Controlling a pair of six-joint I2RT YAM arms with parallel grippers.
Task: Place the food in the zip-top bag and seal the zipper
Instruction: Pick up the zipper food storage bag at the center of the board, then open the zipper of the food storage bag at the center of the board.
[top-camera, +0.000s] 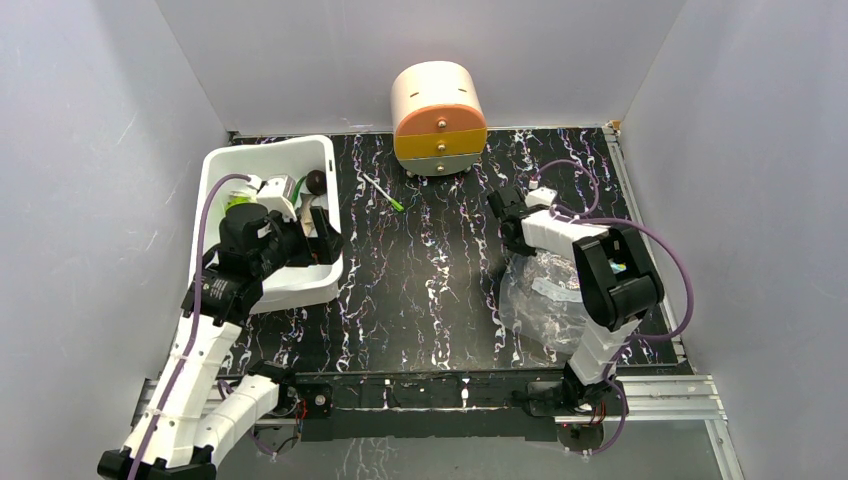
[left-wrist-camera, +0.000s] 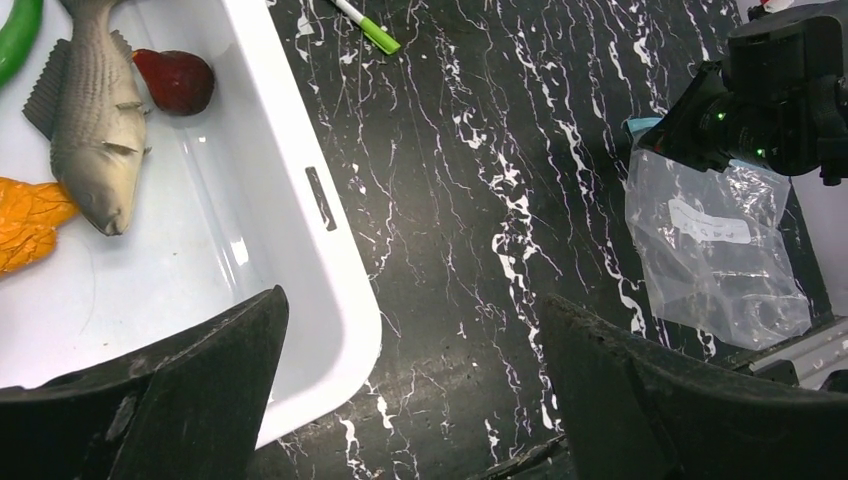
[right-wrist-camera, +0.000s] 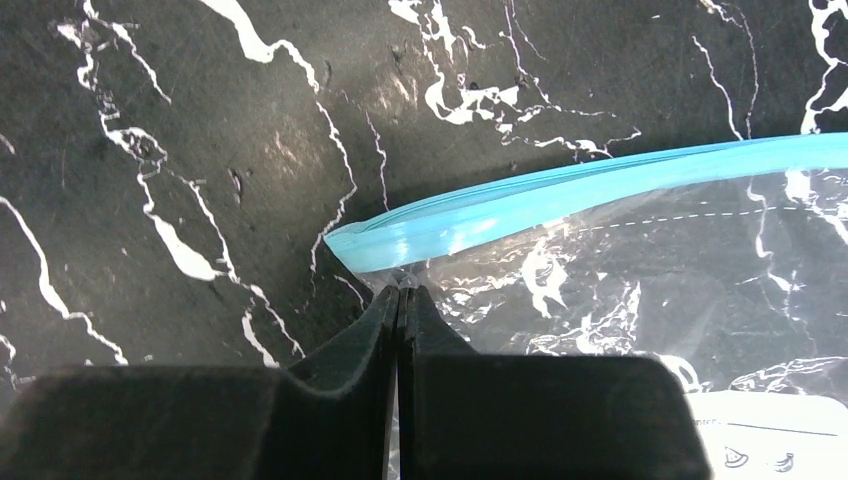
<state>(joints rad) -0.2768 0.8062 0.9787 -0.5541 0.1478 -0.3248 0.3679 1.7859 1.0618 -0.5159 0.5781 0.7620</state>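
Note:
The food lies in the white tub (left-wrist-camera: 330, 290): a grey-brown fish (left-wrist-camera: 95, 120), a dark red-brown ball (left-wrist-camera: 176, 80), an orange lump (left-wrist-camera: 25, 222) and a green pepper (left-wrist-camera: 18, 30). My left gripper (left-wrist-camera: 412, 300) is open and empty, hovering over the tub's near right rim; it also shows in the top view (top-camera: 322, 232). The clear zip-top bag (top-camera: 545, 295) lies flat at the right. My right gripper (right-wrist-camera: 401, 292) is shut on the bag's clear film just below the corner of the teal zipper (right-wrist-camera: 600, 185). The bag (left-wrist-camera: 715, 250) looks empty.
A thin white pen with a green tip (top-camera: 383, 192) lies on the black marbled table behind the middle. A round cream, orange and yellow drawer unit (top-camera: 438, 118) stands at the back. The tub (top-camera: 262, 152) sits against the left wall. A metal rail (top-camera: 650, 395) runs along the near edge.

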